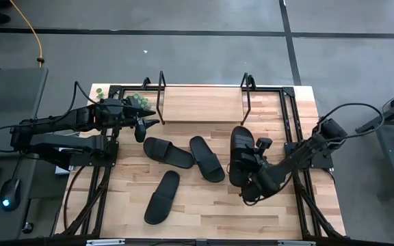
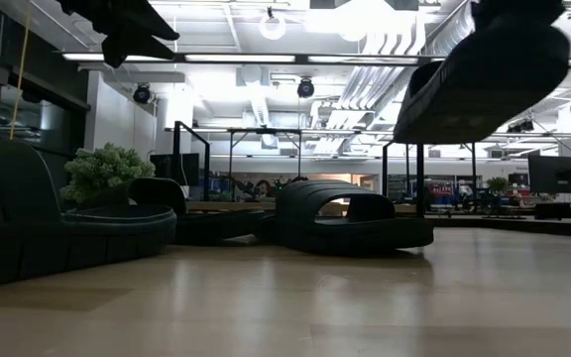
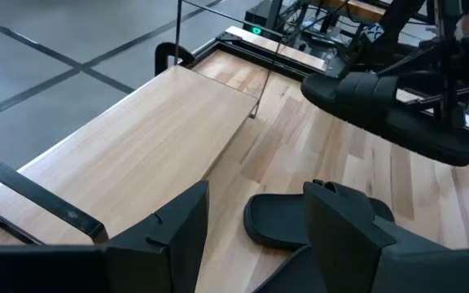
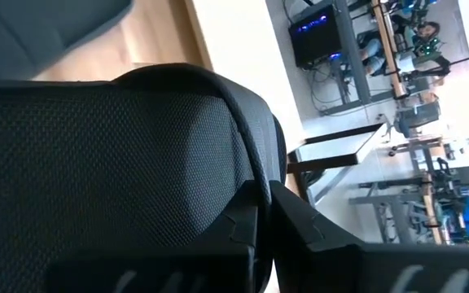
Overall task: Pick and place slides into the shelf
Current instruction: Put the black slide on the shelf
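Several black slides are in view. Three lie sole-down on the table: one (image 1: 168, 152), one (image 1: 206, 158) and one nearer the near edge (image 1: 161, 197). My right gripper (image 1: 254, 183) is shut on the fourth slide (image 1: 241, 154), which hangs high in the low view (image 2: 484, 79). The shelf (image 1: 202, 104), a light wood board with black wire end frames, stands at the far edge. My left gripper (image 1: 144, 126) hovers open by the shelf's left end, and its wrist view looks past the open gripper (image 3: 259, 207) at the shelf board (image 3: 153, 138). My right gripper holds the slide near its middle, by the mesh strap (image 4: 177, 163). The fingers (image 4: 300, 224) close at the strap's edge. They come from the table's right and near side. The slide is lifted clear of the table and tilted (image 2: 484, 79).
A small green plant (image 1: 139, 101) sits at the shelf's left end, close to my left gripper. Black frame rails run along the table's right side (image 1: 294, 130) and its left side (image 1: 81, 198). Bare wood shows near the front edge (image 1: 217, 212).
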`<state>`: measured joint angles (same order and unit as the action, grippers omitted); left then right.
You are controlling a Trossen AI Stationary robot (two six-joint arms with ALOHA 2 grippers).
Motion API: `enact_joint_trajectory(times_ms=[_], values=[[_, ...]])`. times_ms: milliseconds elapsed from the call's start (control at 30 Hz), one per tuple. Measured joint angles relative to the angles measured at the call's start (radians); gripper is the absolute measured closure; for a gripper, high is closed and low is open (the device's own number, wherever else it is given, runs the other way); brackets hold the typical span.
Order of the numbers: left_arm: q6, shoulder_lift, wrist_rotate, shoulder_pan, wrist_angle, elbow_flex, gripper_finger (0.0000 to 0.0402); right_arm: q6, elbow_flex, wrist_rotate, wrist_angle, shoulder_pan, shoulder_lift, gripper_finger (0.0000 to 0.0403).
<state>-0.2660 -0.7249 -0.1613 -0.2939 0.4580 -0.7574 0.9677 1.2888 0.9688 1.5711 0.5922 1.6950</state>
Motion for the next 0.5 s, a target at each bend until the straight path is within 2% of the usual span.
enact_joint_trajectory(times_ms=[300, 500], values=[[0.0, 0.0, -0.034, 0.0, 0.0, 0.0, 0.0218, -0.159, 0.0, 0.074, -0.019, -0.099, -0.107, 0.0403], [0.0, 0.0, -0.034, 0.0, 0.0, 0.0, 0.0218, -0.389, 0.0, 0.083, -0.156, -0.189, -0.207, 0.0403]])
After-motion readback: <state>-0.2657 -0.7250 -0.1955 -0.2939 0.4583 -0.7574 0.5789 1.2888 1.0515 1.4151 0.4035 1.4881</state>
